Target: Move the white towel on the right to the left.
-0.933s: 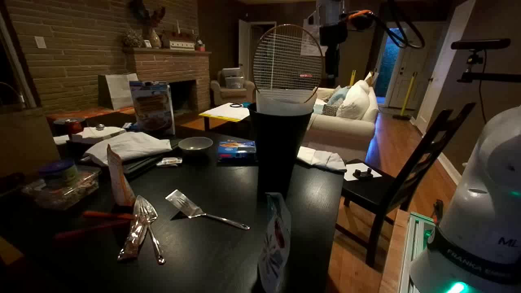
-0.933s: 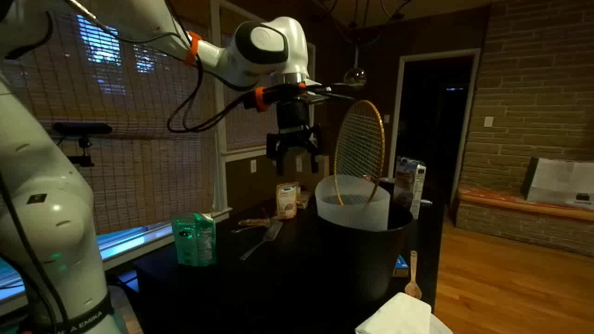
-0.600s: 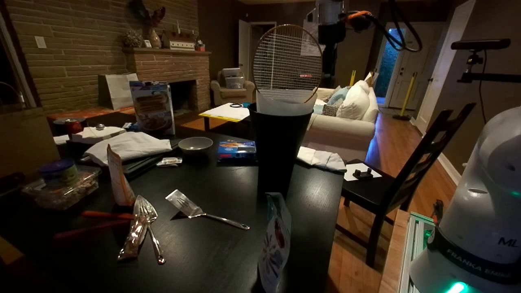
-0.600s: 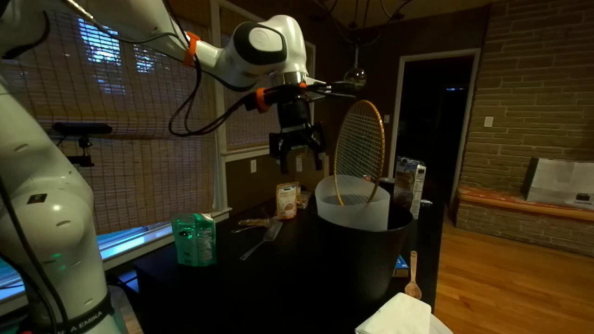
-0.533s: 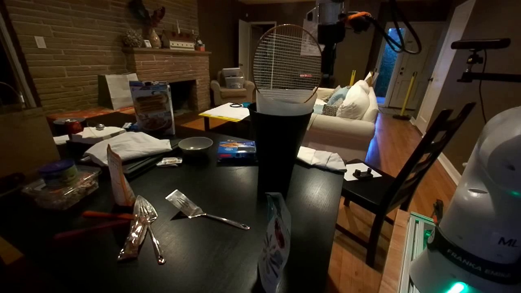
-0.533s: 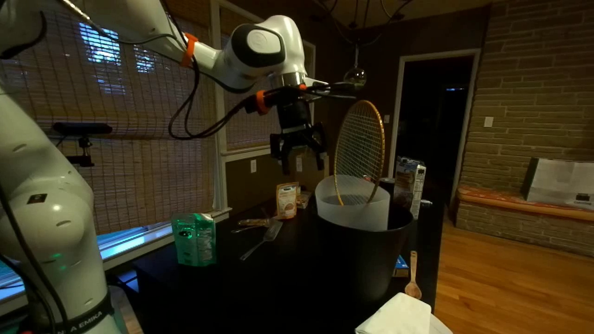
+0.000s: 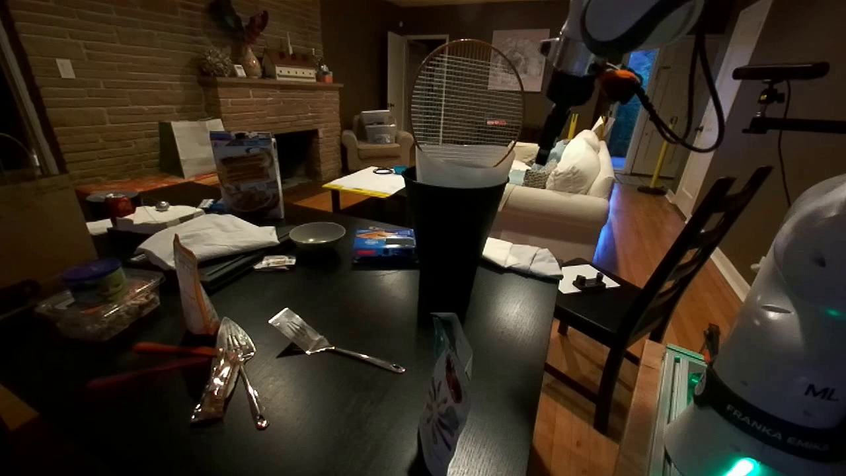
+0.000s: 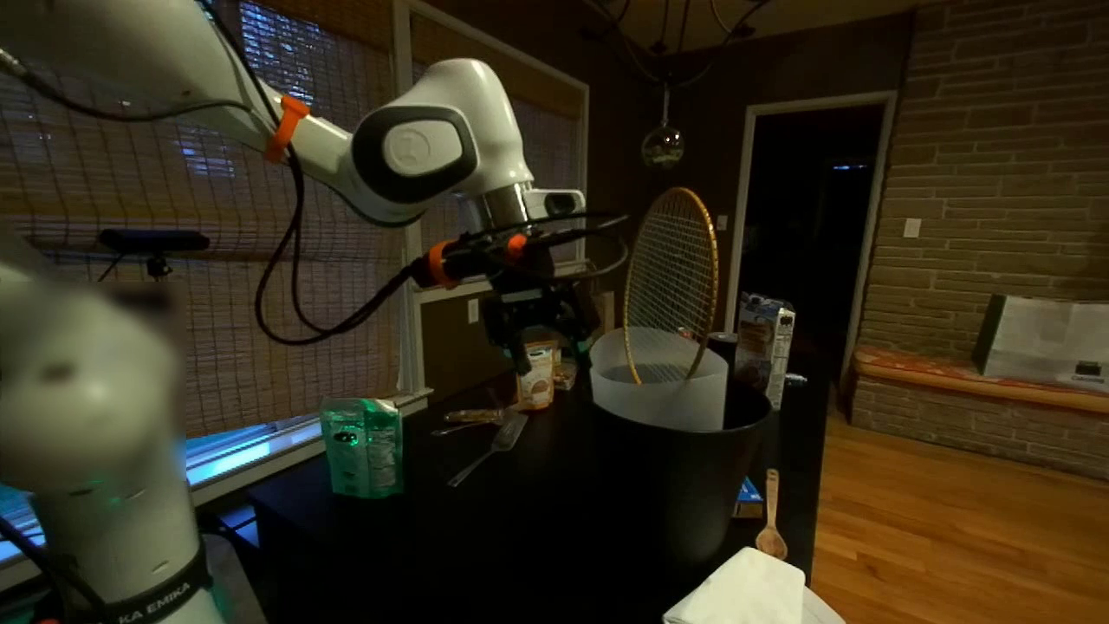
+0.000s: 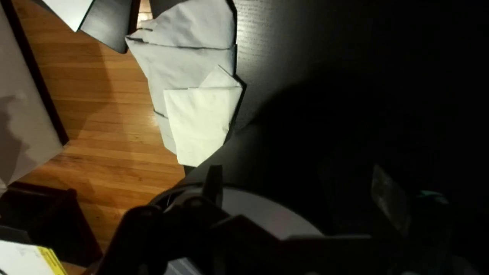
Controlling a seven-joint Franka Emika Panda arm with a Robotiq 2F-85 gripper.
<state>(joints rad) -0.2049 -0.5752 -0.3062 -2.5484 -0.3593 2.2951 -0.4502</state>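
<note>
Observing gripper [image 8: 554, 351] near the centre of the frame in an exterior view, tilted, pointing downward, with jaws spread apart. Seeing it raised above the level of black table [image 7: 357, 410], at the end of arm [image 8: 325, 152] reaching in from upper left. Placing it at upper right, to the right of racket [image 7: 466, 99], in an exterior view; cropped and dark along the bottom of the wrist view.

Locating white towel [image 7: 522, 258], folded, at the table's edge, right of tall black bin [image 7: 453, 258] in an exterior view. Finding it also at bottom right in an exterior view, and left of centre, upper half, in the wrist view, between dark table and wood floor [image 9: 114, 133]. Reading it as apart from gripper. Seeing brighter folded part over greyer part in the wrist view; unable to tell whether one cloth or two.

Noting racket standing head-up in bin, inside translucent white liner [image 8: 658, 394]. Listing, leftward from bin in an exterior view: blue box [image 7: 384, 244], bowl [image 7: 317, 237], then white cloth [image 7: 208, 239]. Recording spatula [image 7: 327, 347] flat at lower centre there, with standing pouch [image 7: 446, 396] at its right. Adding orange pouch [image 8: 539, 388], upright, partly hidden behind gripper in an exterior view. Logging wooden spoon [image 8: 771, 520] at lower right, just above towel in the frame.
</note>
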